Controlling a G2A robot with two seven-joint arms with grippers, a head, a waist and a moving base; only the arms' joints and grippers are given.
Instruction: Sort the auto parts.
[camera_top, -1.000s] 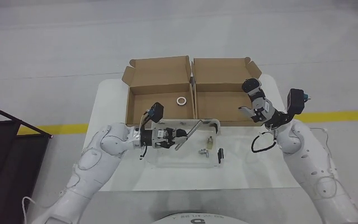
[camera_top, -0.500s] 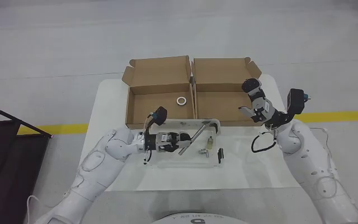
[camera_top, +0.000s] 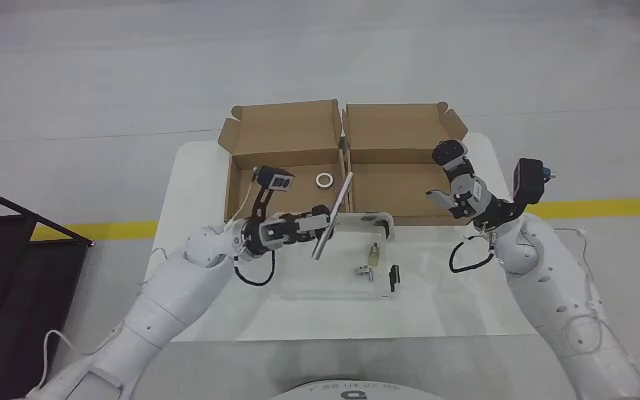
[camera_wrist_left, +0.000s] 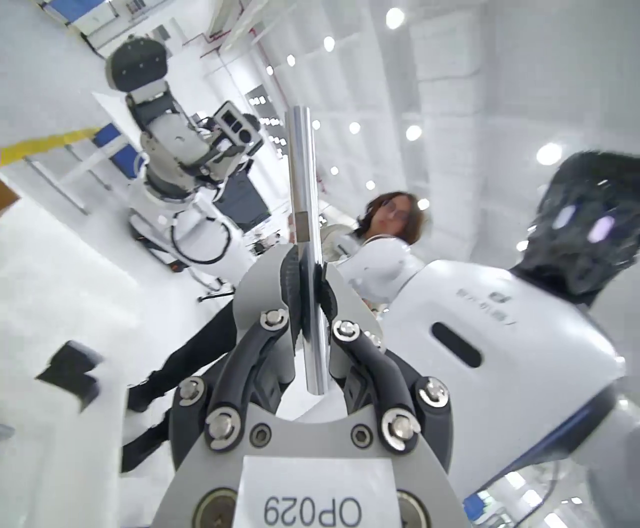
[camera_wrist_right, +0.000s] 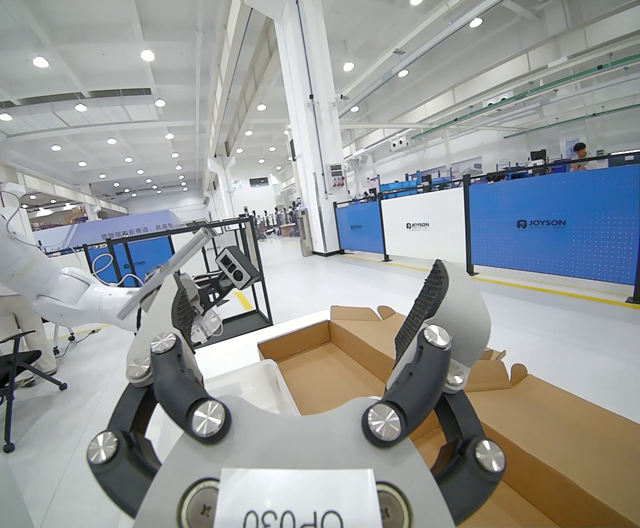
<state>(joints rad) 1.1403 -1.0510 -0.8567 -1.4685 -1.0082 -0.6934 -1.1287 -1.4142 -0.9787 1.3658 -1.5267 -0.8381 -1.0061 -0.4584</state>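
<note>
Two fingers (camera_wrist_left: 289, 282) of the left gripper (camera_wrist_left: 305, 280) pinch a metal rod (camera_wrist_left: 304, 200) below its middle. They hold it clear of the tray (camera_top: 320, 288) at the tray's 12 o'clock edge, with the tip slanting toward 1 o'clock. One ring (camera_top: 324, 180) lies in the left box (camera_top: 233, 190), close to its 3 o'clock wall. Out at 3 o'clock, the right gripper (camera_wrist_right: 310, 280) hangs over the right box (camera_top: 395, 190), fingers spread and holding nothing. Sorting appears to be in its early stages: one part is boxed, one is in the air, and at least three small pieces (camera_top: 372, 255) wait in the tray.
</note>
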